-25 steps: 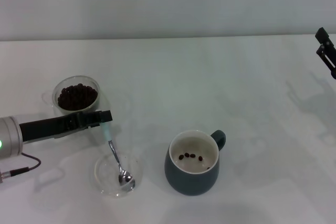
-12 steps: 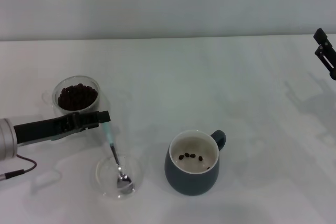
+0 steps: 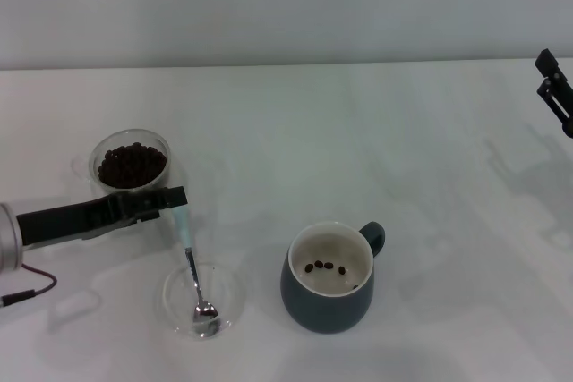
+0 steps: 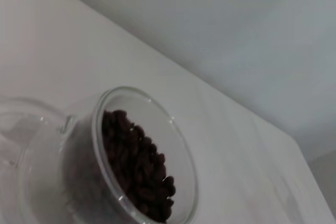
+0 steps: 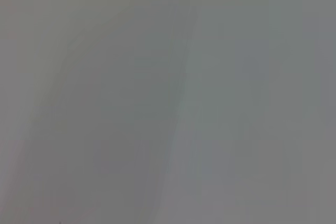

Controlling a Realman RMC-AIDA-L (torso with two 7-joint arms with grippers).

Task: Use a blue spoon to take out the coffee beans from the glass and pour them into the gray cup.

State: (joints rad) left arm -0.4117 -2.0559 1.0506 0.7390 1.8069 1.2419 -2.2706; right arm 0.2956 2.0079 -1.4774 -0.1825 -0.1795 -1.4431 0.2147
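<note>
While your right gripper (image 3: 555,87) is sitting half cut off at the counter's (image 3: 358,131) far right edge, fingers unreadable, your left gripper (image 3: 170,199) is letting go of the spoon's (image 3: 191,261) pale handle, bowl resting in a clear dish (image 3: 202,300). Only the left wrist view is showing the glass (image 4: 142,161) of beans (image 4: 139,166) close up. The cup (image 3: 329,279) is holding a few beans.

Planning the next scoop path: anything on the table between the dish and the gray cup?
Nothing: in the head view the table is bare between the dish and the gray cup. The blue spoon rests with its bowl inside the dish.
</note>
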